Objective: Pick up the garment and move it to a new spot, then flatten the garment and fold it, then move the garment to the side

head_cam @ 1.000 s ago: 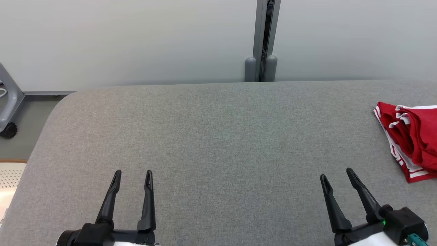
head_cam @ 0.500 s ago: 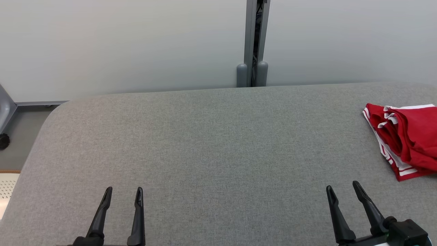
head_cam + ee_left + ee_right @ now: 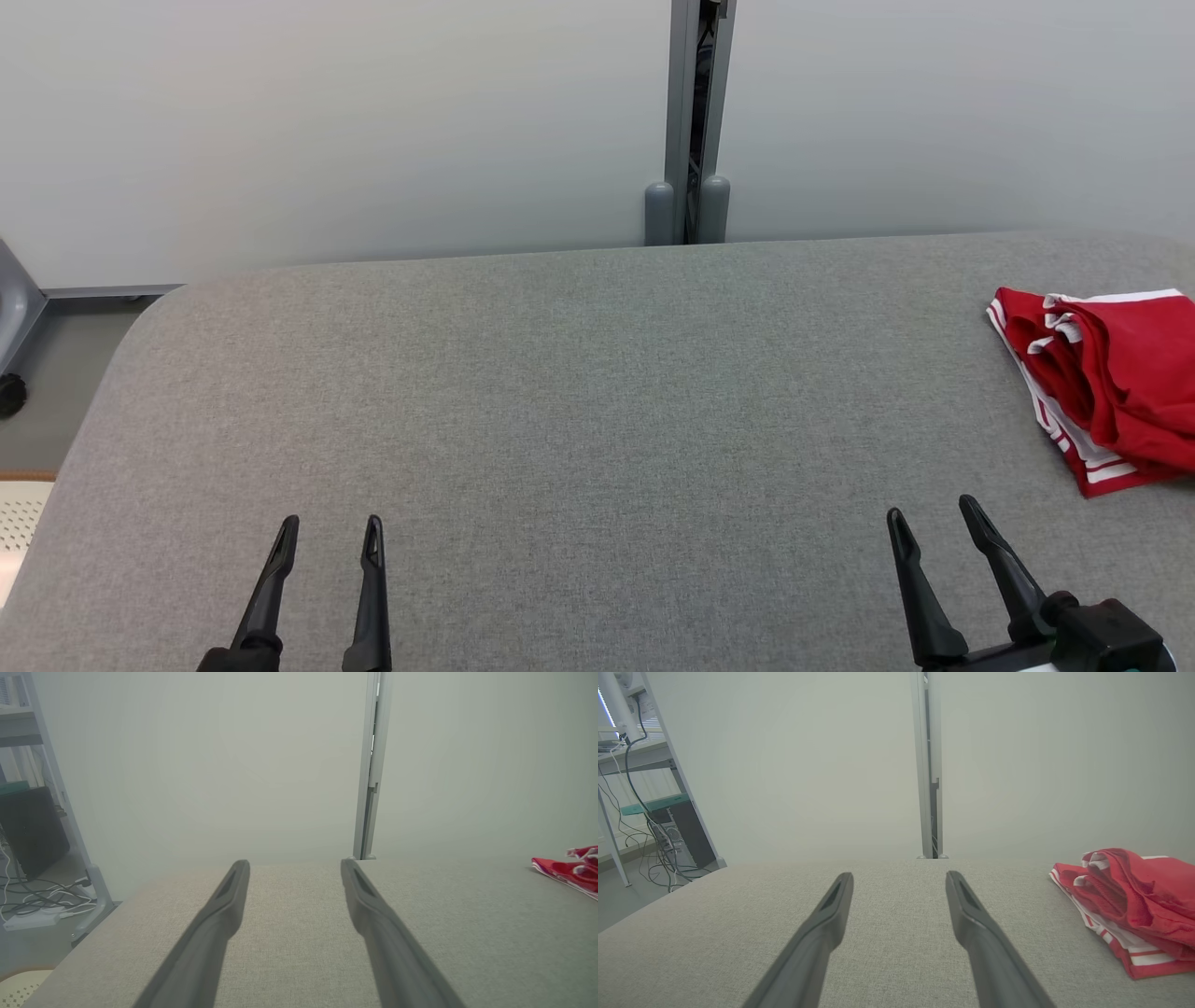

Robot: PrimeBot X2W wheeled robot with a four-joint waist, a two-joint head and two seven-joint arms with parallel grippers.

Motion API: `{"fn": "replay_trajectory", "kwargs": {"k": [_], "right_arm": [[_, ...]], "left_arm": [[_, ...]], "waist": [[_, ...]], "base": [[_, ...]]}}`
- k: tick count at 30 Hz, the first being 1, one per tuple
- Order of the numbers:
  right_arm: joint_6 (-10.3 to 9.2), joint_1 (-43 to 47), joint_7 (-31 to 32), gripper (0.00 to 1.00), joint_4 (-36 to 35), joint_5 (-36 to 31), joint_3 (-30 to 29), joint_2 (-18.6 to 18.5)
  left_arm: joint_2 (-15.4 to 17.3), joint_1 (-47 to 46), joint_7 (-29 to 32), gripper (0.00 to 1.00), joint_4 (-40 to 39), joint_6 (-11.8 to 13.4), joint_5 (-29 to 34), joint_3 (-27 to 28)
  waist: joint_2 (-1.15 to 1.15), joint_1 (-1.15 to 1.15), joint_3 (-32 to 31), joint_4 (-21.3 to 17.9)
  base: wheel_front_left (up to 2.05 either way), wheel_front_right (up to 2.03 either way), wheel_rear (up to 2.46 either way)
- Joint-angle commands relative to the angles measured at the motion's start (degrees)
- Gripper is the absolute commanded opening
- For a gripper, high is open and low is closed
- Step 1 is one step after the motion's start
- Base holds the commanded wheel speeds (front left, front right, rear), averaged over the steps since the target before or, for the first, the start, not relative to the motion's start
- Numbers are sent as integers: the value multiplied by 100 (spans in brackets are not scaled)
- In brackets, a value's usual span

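A pale wall (image 3: 327, 121), split by a grey upright post (image 3: 677, 93), stands behind a wide table (image 3: 597, 392) covered in grey fabric. The red garment (image 3: 1111, 383), trimmed with white stripes, lies bunched in loose folds on the table's far right side, partly cut off by the head view's edge. The right gripper (image 3: 931, 509) hovers near it without touching, fingers spread apart and holding nothing. The left gripper (image 3: 331, 523) hangs over the table's left part, well away from the garment, its fingers likewise apart and empty.
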Motion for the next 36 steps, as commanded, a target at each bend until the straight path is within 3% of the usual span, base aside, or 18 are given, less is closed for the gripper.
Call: {"fn": "replay_trajectory", "kwargs": {"k": [1,5,6,10,21,36], "right_arm": [[-2,-53,-30,100,14,-14,-3,-3],[-2,-45,-30,100,40,9,-14,2],[0,-2,0,0,14,-6,-5,2],[0,57,31,0,155,97,-8,9],[0,-177,370,0,328,1532,-278,-111],[0,-418,747,0,506,2904,-600,-185]], "left_arm": [[15,-38,-21,100,10,7,22,17],[15,-22,-21,100,29,-6,20,17],[0,-1,1,0,25,-2,-2,0],[-17,23,26,0,167,-7,-109,-38],[2,-447,244,0,567,-175,-1552,-79],[7,-928,465,0,962,-354,-2971,-113]], "waist": [[0,0,-3,2],[0,0,-21,0],[0,0,-22,0],[0,0,-21,-2],[0,0,6,-10],[0,0,38,-20]], "base": [[0,0,0],[0,0,0],[0,0,0],[0,0,0],[0,0,0],[0,0,0]]}}
